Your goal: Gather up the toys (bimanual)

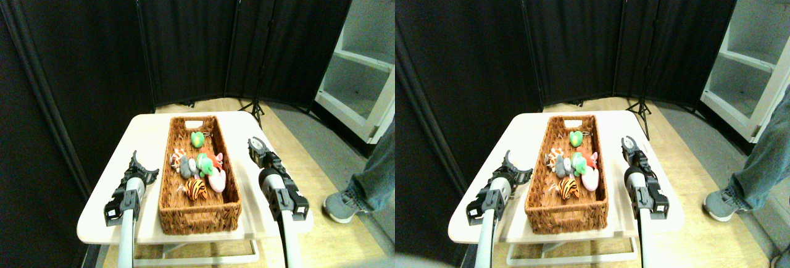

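While the left gripper [137, 162] hovers over the table [145, 132] with jaws spread and empty, the toys lie to its right inside the wicker basket [197, 215], whose long axis runs away from the robot. About seven show: a spotted white one [178, 155], grey [185, 168], tiger [196, 189], two green [198, 139], red, pink [216, 181]. Beyond the basket's right wall, the right gripper [254, 144]; its jaw state is unclear.

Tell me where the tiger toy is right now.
In the stereo pair view, the tiger toy lies inside the wicker basket on the table, toward its near end, beside the pink toy.
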Robot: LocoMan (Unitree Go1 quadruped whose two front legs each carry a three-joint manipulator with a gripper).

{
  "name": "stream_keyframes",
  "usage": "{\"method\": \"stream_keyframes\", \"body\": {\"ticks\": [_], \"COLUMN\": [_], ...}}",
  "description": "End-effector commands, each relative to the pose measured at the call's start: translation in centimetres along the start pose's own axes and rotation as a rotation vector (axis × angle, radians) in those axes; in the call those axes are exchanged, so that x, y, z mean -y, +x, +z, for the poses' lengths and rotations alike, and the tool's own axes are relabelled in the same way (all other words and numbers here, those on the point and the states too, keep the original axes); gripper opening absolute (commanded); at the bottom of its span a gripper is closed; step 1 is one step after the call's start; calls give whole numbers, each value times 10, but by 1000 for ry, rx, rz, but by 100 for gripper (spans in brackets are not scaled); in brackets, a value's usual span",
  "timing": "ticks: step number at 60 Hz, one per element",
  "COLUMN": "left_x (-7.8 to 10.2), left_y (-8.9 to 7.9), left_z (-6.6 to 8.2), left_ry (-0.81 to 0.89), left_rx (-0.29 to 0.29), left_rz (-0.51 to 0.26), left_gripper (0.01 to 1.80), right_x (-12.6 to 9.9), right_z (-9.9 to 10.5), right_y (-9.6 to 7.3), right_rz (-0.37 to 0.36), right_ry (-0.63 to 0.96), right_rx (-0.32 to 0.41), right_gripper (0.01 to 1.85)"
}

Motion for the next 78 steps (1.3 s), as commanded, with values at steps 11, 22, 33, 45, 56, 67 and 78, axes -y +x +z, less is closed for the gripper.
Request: {"method": "stream_keyframes", "body": {"ticks": [11, 22, 33, 45, 56, 67, 78], "left_x": [-9, -18, -29, -38, -36, -11, 16], "left_y": [2, 3, 7, 9, 9, -5, -12], "left_z": [7, 10, 5, 6, 8, 13, 20], "left_ry": [12, -27, -75, -90, 10, 82, 121], "left_rx": [43, 47, 69, 123, 145, 141, 96], "left_rz": [7, 30, 20, 2, -35, -83, -146], "left_gripper": [83, 78, 66, 26, 1, 1, 1], "right_x": [3, 8, 6, 4, 0, 0, 0], "right_z": [7, 11, 7, 6, 5, 2, 5], "right_y": [4, 4, 2, 0, -3, -5, -7], "right_rz": [3, -16, 6, -4, -12, -15, 3], "right_ry": [26, 4, -18, 89, 77, 116, 71], "right_rx": [23, 52, 58, 46, 62, 70, 72], "right_gripper": [1, 1, 1, 1, 1, 1, 1]}}
